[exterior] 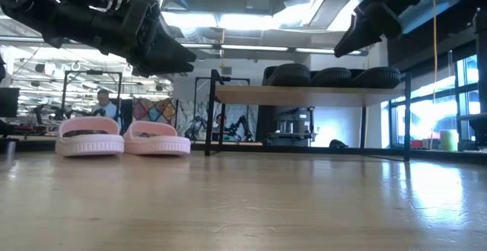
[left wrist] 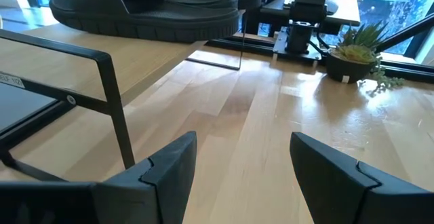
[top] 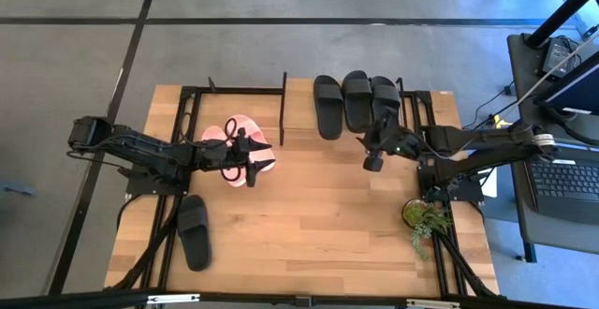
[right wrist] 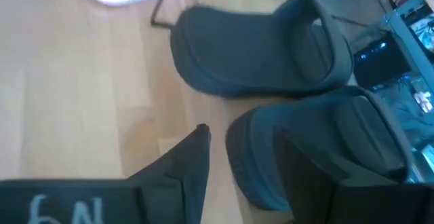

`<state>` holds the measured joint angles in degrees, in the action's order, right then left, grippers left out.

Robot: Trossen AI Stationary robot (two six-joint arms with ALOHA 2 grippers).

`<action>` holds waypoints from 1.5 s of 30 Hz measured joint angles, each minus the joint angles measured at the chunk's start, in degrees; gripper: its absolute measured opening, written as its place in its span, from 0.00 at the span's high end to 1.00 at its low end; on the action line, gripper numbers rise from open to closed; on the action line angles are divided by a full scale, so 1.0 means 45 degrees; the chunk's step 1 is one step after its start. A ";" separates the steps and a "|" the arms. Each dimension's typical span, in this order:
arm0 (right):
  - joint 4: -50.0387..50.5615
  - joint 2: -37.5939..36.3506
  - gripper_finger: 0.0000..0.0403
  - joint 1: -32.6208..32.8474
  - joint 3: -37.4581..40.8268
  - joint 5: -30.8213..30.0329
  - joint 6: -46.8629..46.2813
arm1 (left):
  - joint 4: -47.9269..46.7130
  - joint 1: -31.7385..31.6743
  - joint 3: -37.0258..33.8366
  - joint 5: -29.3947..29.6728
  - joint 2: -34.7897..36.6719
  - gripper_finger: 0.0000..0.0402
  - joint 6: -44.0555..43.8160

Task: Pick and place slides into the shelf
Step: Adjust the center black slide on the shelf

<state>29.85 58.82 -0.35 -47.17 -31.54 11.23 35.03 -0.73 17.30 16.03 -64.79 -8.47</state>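
Note:
Three black slides [top: 357,101] lie side by side, soles down, on the shelf's [top: 299,112] wooden top board at the far middle. A pink pair [top: 234,133] rests on the table left of that board, soles down [exterior: 122,138]. Another black slide [top: 194,232] lies on the table near the left front. My right gripper [top: 372,162] hovers open just in front of and above the shelf's slides [right wrist: 264,47], holding nothing. My left gripper [top: 251,164] hangs open over the pink pair, with nothing between its fingers [left wrist: 244,142].
A small potted plant [top: 419,217] stands at the table's right front. The shelf's black metal frame [top: 283,108] runs along the far side, with posts reaching down to the table. Bare tabletop [top: 318,215] lies between the arms.

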 joint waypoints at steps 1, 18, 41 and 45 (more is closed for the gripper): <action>0.0180 0.0133 0.60 -0.0079 -0.0171 0.0005 0.0042 | -0.0022 -0.0002 0.0000 0.0000 0.0000 0.43 0.0000; 0.1811 0.1975 0.60 -0.1232 -0.0997 0.0037 0.0295 | -0.0682 0.0003 0.0005 0.0000 -0.0005 0.43 -0.0024; 0.2102 0.1998 0.94 -0.1314 -0.0983 0.0066 0.0295 | -0.0672 -0.0002 0.0005 0.0000 -0.0005 0.43 0.0005; 0.2102 0.1993 0.93 -0.1314 -0.0983 0.0062 0.0232 | -0.0676 -0.0002 0.0005 0.0000 -0.0005 0.43 0.0005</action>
<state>39.31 67.79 -6.26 -51.59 -31.26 12.27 31.99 -0.73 17.32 16.03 -64.82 -8.45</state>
